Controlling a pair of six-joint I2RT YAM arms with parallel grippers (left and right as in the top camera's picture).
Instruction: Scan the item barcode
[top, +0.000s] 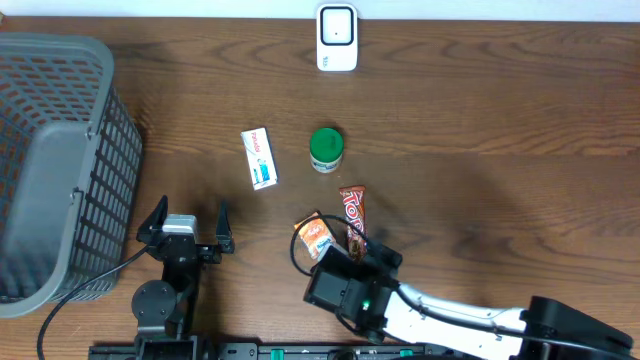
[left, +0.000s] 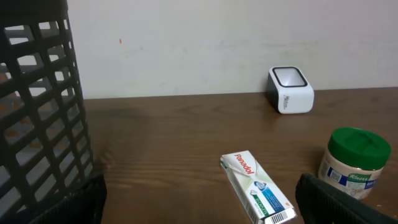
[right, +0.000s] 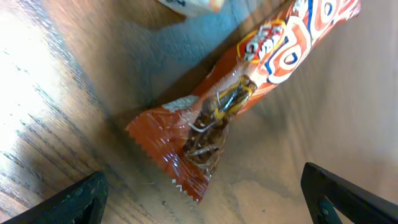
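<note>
While the left gripper (top: 190, 211) stands open, the open right gripper (right: 205, 198) sits over the snack bar (right: 249, 81); pick-up step: descend, then close.

Mock checkout bench: wooden table (top: 500, 100), barcode scanner (top: 337, 37), mesh basket (top: 112, 170), plain wall (left: 186, 43).
</note>
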